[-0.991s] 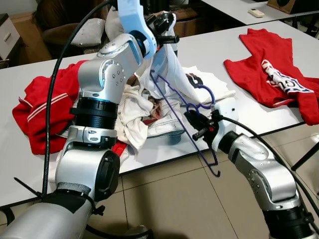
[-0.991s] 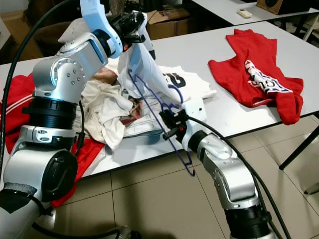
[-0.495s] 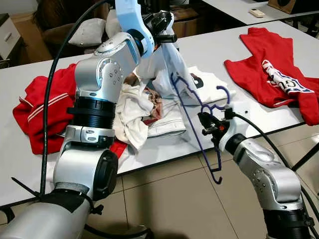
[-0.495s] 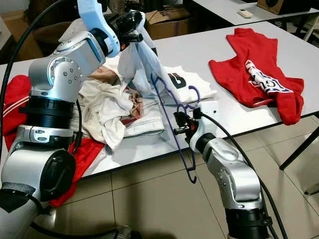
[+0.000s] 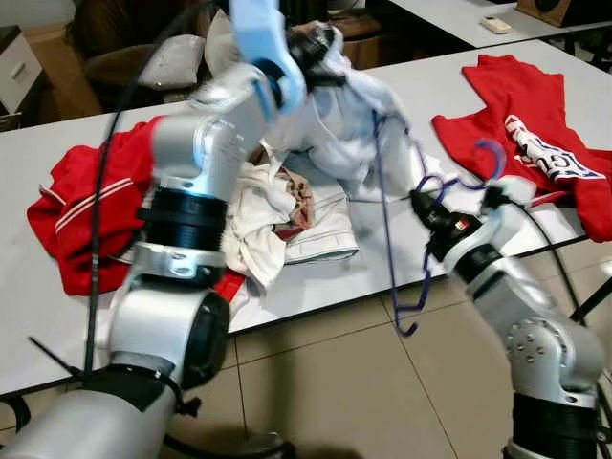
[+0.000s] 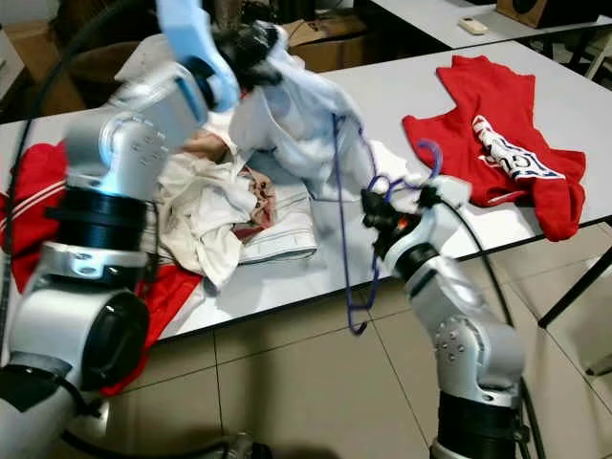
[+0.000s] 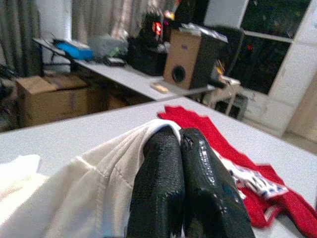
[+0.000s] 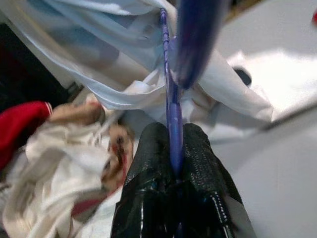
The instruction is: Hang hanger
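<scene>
Your left tool (image 7: 181,188) is pinched fully closed on a fold of the white shirt (image 5: 339,120), holding it lifted above the clothes pile (image 5: 277,206) on the counter (image 5: 402,86); your right tool (image 8: 171,168) is clamped tight on the wire of the blue hanger (image 5: 387,206), which stands nearly upright just right of the pile, one end up against the raised shirt and the other hanging below the counter edge; the red shirt (image 5: 521,134) lies well right of the pile, out of play; to do this step well, judge where the shirt's neck opening sits before you push; keep the left grip high so the cloth hangs open, tilt the hanger's upper shoulder into the opening, and move slowly, since thin wire can snag a seam or twist in the fingers (image 8: 148,163)
</scene>
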Robot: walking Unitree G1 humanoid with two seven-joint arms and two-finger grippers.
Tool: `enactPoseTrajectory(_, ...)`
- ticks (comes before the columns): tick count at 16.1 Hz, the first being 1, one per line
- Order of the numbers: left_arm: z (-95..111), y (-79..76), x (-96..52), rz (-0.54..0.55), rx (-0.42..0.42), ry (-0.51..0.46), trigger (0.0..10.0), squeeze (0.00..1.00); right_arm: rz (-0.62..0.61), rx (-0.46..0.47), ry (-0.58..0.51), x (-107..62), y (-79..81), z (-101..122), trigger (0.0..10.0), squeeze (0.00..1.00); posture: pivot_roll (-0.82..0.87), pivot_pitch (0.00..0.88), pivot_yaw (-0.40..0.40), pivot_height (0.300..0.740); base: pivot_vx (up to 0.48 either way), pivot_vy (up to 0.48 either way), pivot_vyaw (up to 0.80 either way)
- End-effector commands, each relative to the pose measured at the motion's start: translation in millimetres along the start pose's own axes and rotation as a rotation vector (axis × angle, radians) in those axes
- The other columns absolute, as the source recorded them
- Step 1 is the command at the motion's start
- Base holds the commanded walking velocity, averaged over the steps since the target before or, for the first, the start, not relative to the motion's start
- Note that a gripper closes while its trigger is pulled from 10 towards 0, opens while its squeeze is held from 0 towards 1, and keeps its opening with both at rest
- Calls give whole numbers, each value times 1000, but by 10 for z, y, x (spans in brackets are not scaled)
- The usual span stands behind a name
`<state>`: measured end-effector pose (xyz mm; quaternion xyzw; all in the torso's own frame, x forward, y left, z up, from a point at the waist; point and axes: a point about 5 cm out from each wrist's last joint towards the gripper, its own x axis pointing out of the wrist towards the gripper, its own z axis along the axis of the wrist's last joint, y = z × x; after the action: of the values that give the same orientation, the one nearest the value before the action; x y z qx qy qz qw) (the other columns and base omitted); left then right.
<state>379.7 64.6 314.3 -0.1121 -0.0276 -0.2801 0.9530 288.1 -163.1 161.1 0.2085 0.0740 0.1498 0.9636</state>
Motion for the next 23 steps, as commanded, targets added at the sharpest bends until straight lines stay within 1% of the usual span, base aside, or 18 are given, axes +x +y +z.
enactPoseTrajectory(1, -4, -3, -14, -3, 7, 11, 7373, 0, -10, 11, 23, 5, -10, -40, 10000, 0, 74, 0, 109, 740, 0, 0, 0)
enactPoseTrajectory(2, -65, 4, -18, -7, 71, 48, 10000, 0, 17, 21, 27, -21, 34, -30, 10000, 0, 80, 0, 108, 740, 0, 0, 0)
enactPoseTrajectory(3, -110, 27, -21, 0, 78, 67, 10000, 0, 25, 24, 28, -40, 47, -22, 10000, 0, 79, 0, 109, 740, 0, 0, 0)
enactPoseTrajectory(4, -203, 82, -24, 19, 75, 101, 10000, 0, 12, 28, 28, -67, 30, -11, 10000, 0, 79, 0, 109, 740, 0, 0, 0)
enactPoseTrajectory(5, -315, 135, -15, 37, 103, 139, 10000, 0, 6, 27, 30, -68, 9, -8, 10000, 0, 82, 0, 107, 740, 0, 0, 0)
enactPoseTrajectory(6, -408, 192, -2, 66, 117, 166, 10000, 1000, 15, 30, 29, -63, 16, 1, 10000, 0, 81, 0, 100, 740, 0, 0, 0)
enactPoseTrajectory(8, -493, 250, 24, 94, 91, 187, 10000, 1000, 34, 34, 25, -59, 50, 21, 10000, 0, 79, 0, 98, 740, 0, 0, 0)
enactPoseTrajectory(9, -500, 316, 67, 149, 95, 182, 10000, 1000, 52, 38, 27, -63, 88, 29, 10000, 0, 76, 0, 92, 740, 0, 0, 0)
enactPoseTrajectory(11, -473, 375, 126, 197, 111, 174, 10000, 1000, 62, 40, 33, -64, 113, 22, 10000, 0, 74, 0, 90, 740, 0, 0, 0)
enactPoseTrajectory(13, -503, 390, 151, 184, 140, 219, 10000, 1000, 61, 42, 37, -65, 112, 11, 10000, 0, 67, 0, 99, 740, 0, 0, 0)
enactPoseTrajectory(14, -574, 399, 142, 159, 172, 292, 10000, 1000, 57, 44, 32, -67, 104, 16, 10000, 0, 67, 0, 99, 740, 0, 0, 0)
enactPoseTrajectory(15, -650, 440, 116, 151, 187, 347, 10000, 1000, 50, 44, 26, -72, 95, 28, 10000, 0, 64, 0, 106, 740, 0, 0, 0)
enactPoseTrajectory(17, -753, 521, 66, 127, 169, 388, 10000, 1000, 36, 54, 12, -85, 71, 52, 10000, 0, 62, 0, 107, 740, 0, 0, 0)
enactPoseTrajectory(18, -853, 514, 1, 30, 153, 450, 10000, 1000, 25, 55, -2, -97, 39, 83, 10000, 0, 65, 0, 103, 740, 0, 0, 0)
enactPoseTrajectory(19, -905, 524, -60, -19, 92, 476, 10000, 1000, 20, 55, -9, -102, 15, 106, 10000, 0, 69, 0, 99, 740, 0, 0, 0)
enactPoseTrajectory(21, -897, 609, -146, -27, -27, 440, 10000, 1000, 19, 55, -11, -98, -9, 118, 10000, 0, 69, 0, 99, 740, 0, 0, 0)
enactPoseTrajectory(22, -875, 611, -186, -69, -99, 415, 10000, 1000, 18, 56, -11, -93, -18, 123, 10000, 0, 76, 0, 87, 740, 0, 0, 0)
enactPoseTrajectory(23, -853, 598, -233, -128, -145, 403, 10000, 1000, 18, 58, -13, -88, -25, 135, 10000, 0, 77, 0, 85, 740, 0, 0, 0)
